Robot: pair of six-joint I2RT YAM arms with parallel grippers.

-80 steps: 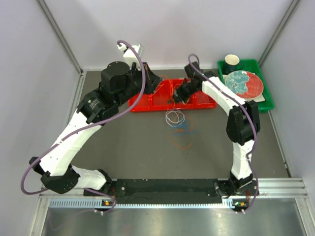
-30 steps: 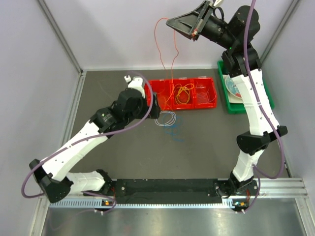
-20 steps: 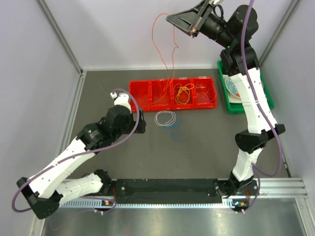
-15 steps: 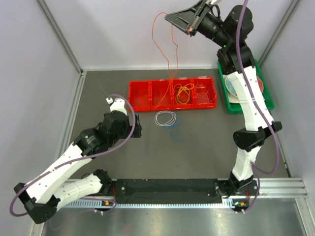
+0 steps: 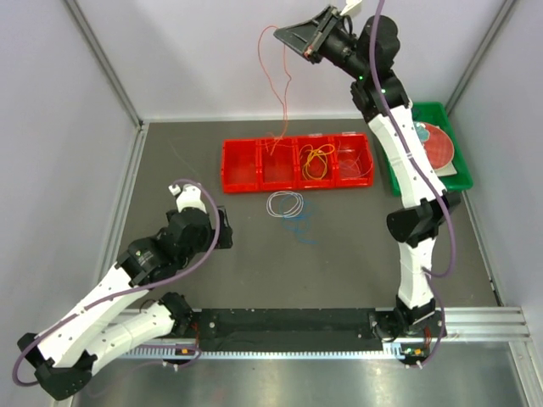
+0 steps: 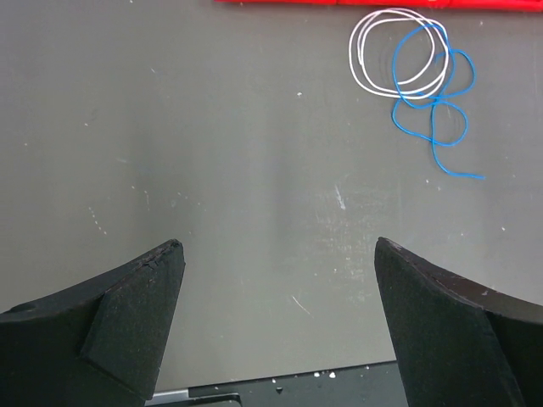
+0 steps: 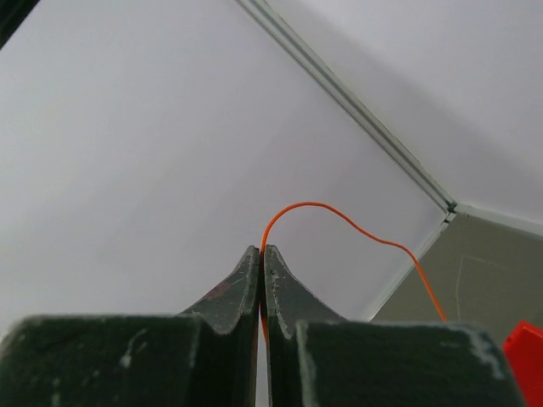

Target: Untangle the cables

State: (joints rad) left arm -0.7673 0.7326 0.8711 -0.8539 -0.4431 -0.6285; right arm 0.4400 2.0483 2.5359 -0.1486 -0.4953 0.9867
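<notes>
Right arm reaches up and back, wrist above the far edge of the dark grey table (image 5: pixel 339 271). The right gripper (image 7: pixel 261 252) has its two dark fingers pressed together, pinching a thin orange-red wire (image 7: pixel 339 213) between the tips. From the wrist camera, the wire arches out of the pinch and runs down to the right across the pale wall.

From above, the same wire hangs from the fingers in a long, loose, kinked strand. Its lower end drops into the long red plastic tray (image 5: pixel 240 170) with four compartments, at about the second compartment from the left. Whether that end touches the tray floor I cannot tell.

A yellow-orange wire (image 5: pixel 318 158) lies bunched in the third compartment.

On the table just in front of the tray lie white wire loops (image 6: pixel 394 51), several rounds stacked nearly on one another. A blue wire (image 6: pixel 433 119) overlaps their right side, loops once below them and trails off in a short tail to the right. White and blue touch and cross each other. Both lie apart from the hanging wire.

Left arm sits low over the near left part of the table. The left gripper (image 6: pixel 277 244) has its fingers spread wide with nothing between them, only bare tabletop. The white and blue bundle lies ahead of it and off to the right, well apart from the fingertips.

At the far right a green tray (image 5: pixel 454 178) carries a red plate (image 5: pixel 441 140), partly hidden behind the right arm.
</notes>
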